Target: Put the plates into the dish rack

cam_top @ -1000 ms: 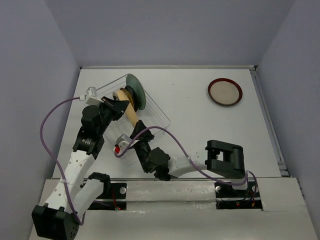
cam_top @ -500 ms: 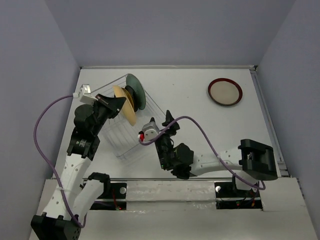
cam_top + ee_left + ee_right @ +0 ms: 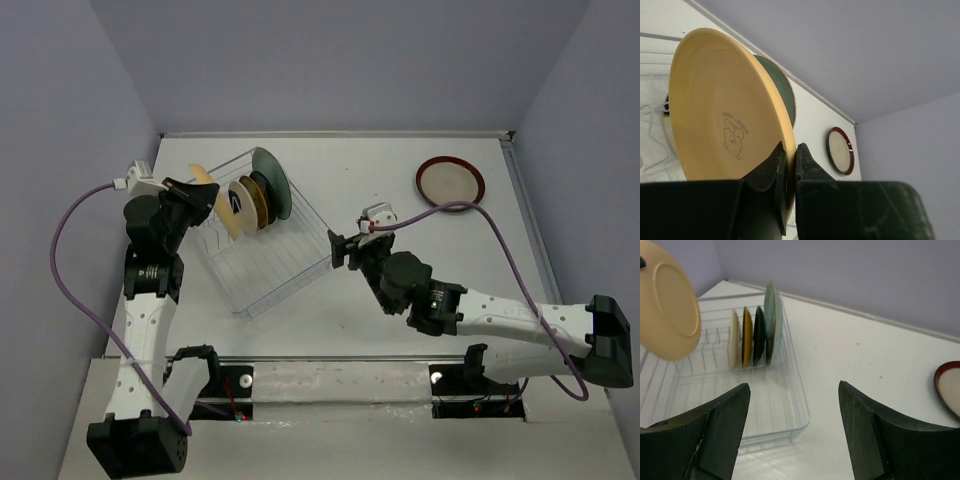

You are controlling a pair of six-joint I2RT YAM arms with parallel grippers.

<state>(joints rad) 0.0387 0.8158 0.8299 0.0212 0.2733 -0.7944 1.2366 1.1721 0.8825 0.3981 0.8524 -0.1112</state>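
Right end effector [image 3: 792, 387] pulled back from dish rack [image 3: 268, 278], gaping empty, left end effector [image 3: 790, 152] clamped on orange-yellow plate [image 3: 725, 110]

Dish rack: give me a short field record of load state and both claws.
loaded: cream plate, yellow plate, black plate, mint-green plate, upright in a row in the dish rack
left claw: shut on orange-yellow plate, raised by the rack
right claw: open, empty
not loaded: red-rimmed plate, flat on table
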